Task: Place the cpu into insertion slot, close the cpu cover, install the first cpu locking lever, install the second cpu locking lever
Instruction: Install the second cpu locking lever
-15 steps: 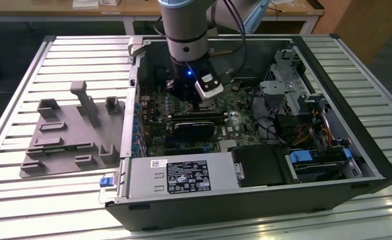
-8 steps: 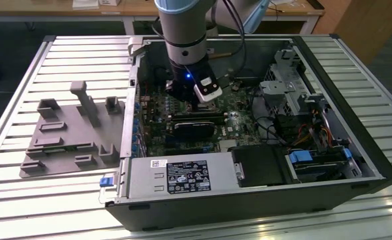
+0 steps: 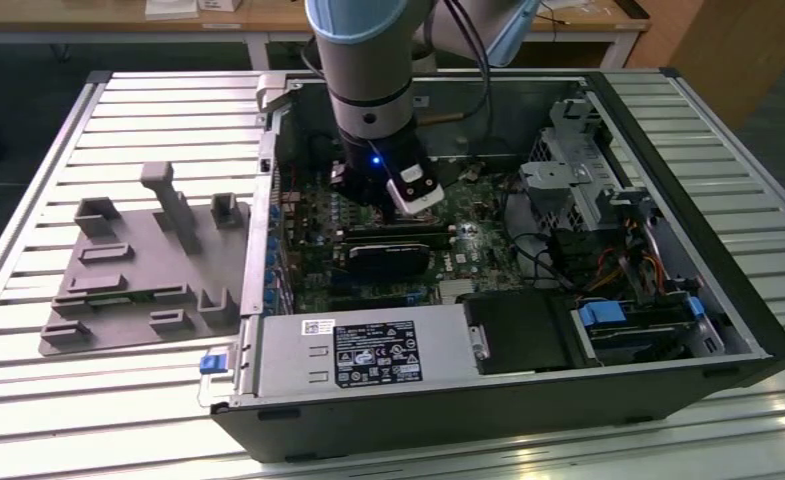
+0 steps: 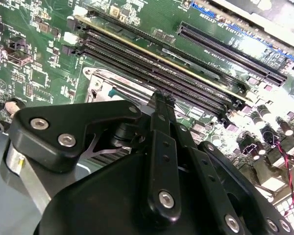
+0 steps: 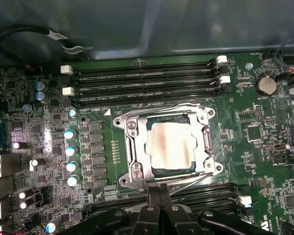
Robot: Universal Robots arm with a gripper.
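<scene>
One table: slatted, bearing the computer case.
Arm: extends down into the open case.
Green board: carries the socket.
Gripper: fingers pressed together, empty, near the socket's edge.
Cover: shut over the socket.
Chip: silver, seated in the socket, framed by the cover.

I look into an open black computer case resting on a slatted metal table, with a grey moulded fixture plate just beside it on the exterior view's left. Inside, a silver power supply sits along the near wall, and a black card stands on the green motherboard. In the first wrist view, long black memory slots run side by side, a round coin battery lies near their end, and silver-topped capacitors form a column.
</scene>
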